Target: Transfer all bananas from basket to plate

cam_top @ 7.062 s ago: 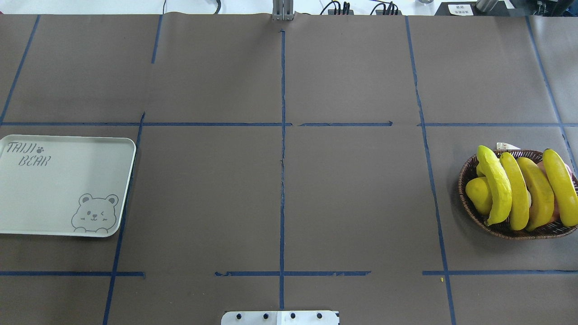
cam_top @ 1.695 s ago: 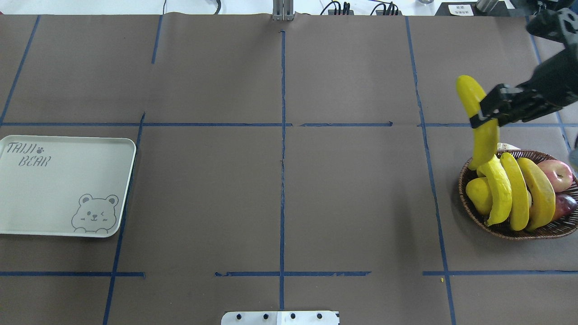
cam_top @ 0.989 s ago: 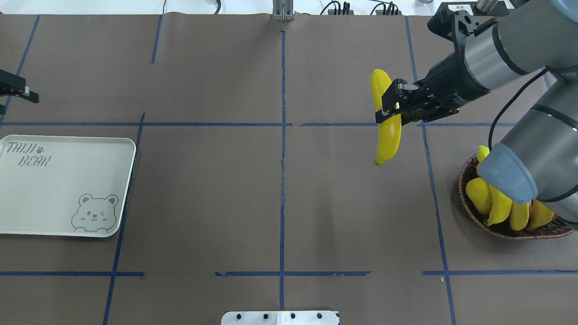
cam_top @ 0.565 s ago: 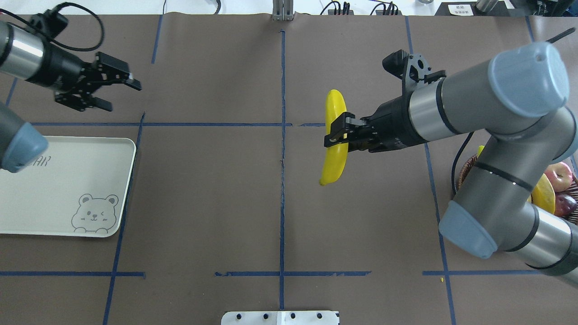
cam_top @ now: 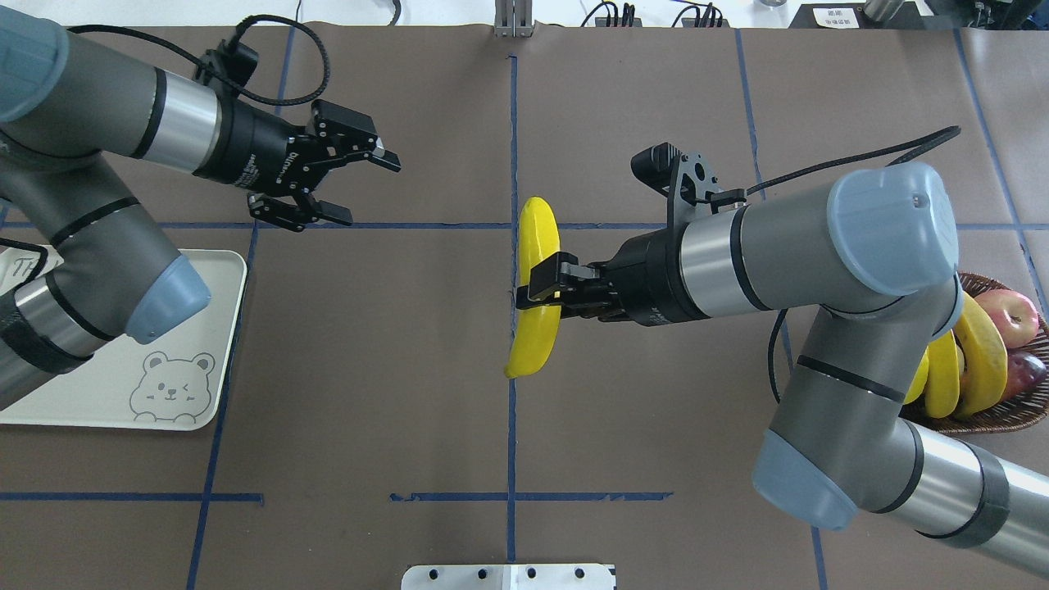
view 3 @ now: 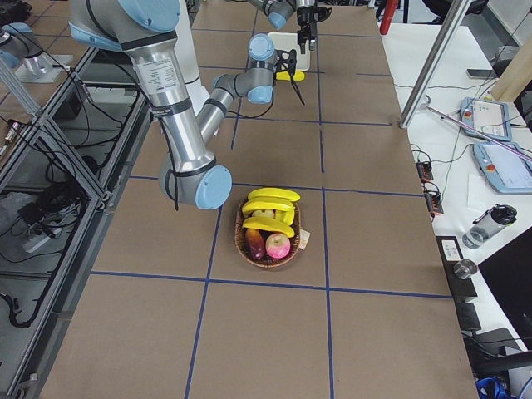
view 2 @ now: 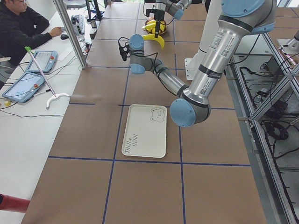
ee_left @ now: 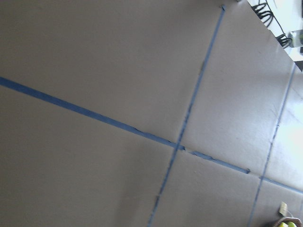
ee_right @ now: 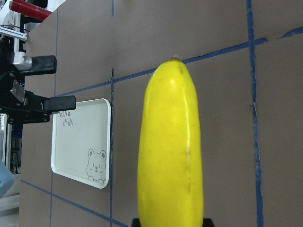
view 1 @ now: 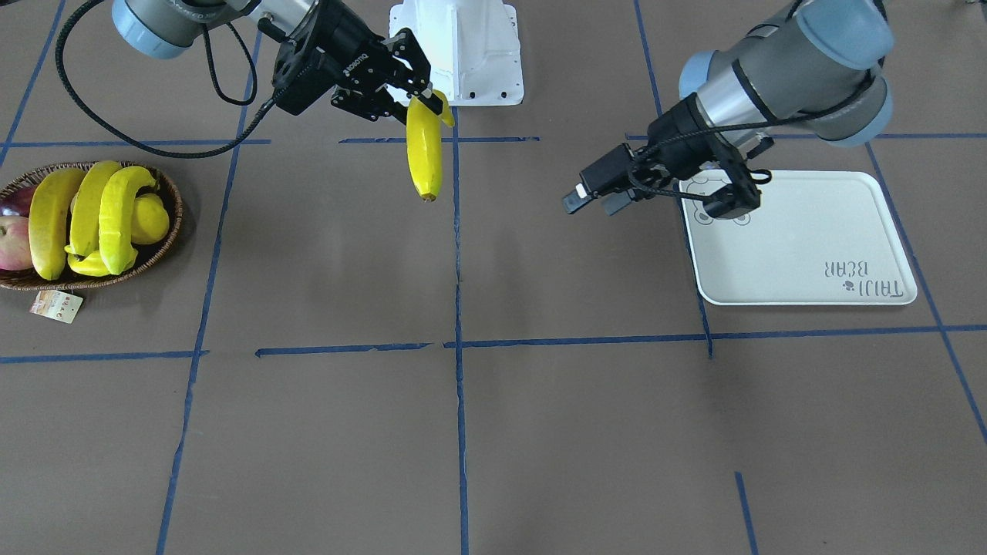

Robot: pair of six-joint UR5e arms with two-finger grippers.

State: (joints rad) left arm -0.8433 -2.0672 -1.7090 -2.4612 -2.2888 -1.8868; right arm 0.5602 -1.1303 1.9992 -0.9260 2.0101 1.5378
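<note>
Yellow, glossy: one banana (cam_top: 540, 242) is held in the air over the table's centre tape line (cam_top: 512, 442), its length roughly along the line. My right gripper (cam_top: 547, 288) is clenched across its middle, a finger on either side.

My left gripper (cam_top: 363, 188) hovers well apart from it on the plate's side, jaws spread wide and pointed toward the banana.

The plate (cam_top: 225, 328) sits at the left end of the table, partly under my left arm. The basket (view 1: 166, 247) is at the opposite end. In it three bananas (view 1: 89, 208) lie side by side, with a yellow pear (view 1: 152, 220) and a red apple (view 1: 11, 235) beside them. Its paper tag (view 1: 55, 306) lies on the brown paper just outside the rim.
</note>
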